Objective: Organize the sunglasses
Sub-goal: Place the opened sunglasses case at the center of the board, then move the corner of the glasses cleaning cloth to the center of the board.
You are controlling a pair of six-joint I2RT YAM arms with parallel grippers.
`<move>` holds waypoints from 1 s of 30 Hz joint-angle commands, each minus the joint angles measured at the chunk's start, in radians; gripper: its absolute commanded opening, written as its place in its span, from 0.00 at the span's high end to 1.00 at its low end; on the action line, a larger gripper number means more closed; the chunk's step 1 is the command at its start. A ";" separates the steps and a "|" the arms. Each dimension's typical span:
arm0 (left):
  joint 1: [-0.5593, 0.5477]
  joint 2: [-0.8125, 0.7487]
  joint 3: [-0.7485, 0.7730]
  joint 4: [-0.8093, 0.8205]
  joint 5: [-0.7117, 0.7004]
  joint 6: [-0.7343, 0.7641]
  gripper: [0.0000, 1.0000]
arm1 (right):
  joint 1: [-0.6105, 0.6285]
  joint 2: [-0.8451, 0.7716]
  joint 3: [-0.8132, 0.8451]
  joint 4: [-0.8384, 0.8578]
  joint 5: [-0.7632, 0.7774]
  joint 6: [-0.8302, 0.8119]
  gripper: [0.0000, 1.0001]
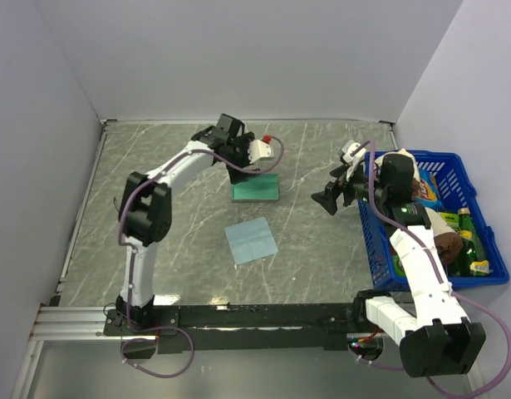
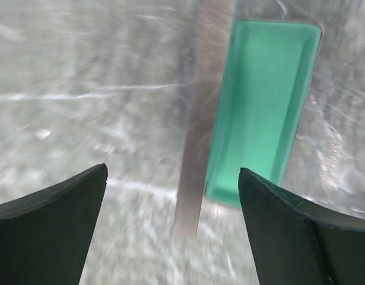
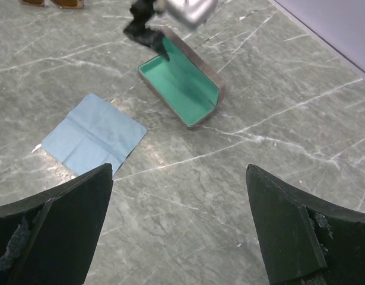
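Bench [image 1: 155,166], surroundings: an open case [image 1: 257,188] lies past the middle, its green lining facing up. In the left wrist view a grey strip runs along one long side of the case; it is too blurred for you to tell what part it is. A blue cloth [image 1: 251,241] lies flat on the near side of the case, apart from it. A blue basket [image 1: 448,160] sits at the right edge, holding bottles and packets.

Sunglasses [image 3: 53,3]: you see only amber lenses, cut off by the top edge of the right wrist view. They are on the bench to the left of the case. You cannot find them in the top view, and nothing touches them.

Left arm: elbow raised on the left, forearm reaching forward, wrist tipped down over the far end of the case. Left fingers [image 2: 51,225] are spread wide and hold nothing, with the case below and between them.

Right arm: it rises from the near right with the wrist turned left, beside the basket's left wall. Right fingers [image 3: 51,231] are spread wide and empty, above bare bench, well apart from the case and cloth.
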 commanded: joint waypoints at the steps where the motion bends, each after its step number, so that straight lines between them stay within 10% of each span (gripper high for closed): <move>1: 0.010 -0.224 -0.075 0.065 -0.030 -0.120 0.04 | 0.045 0.020 0.031 -0.018 0.014 -0.053 0.00; 12: 0.036 -0.613 -0.670 0.136 -0.108 -0.381 0.04 | 0.246 0.144 0.068 -0.059 0.169 -0.130 0.04; 30: -0.136 -0.552 -0.787 0.263 -0.289 -0.423 0.04 | 0.305 0.242 0.049 -0.048 0.216 -0.125 0.24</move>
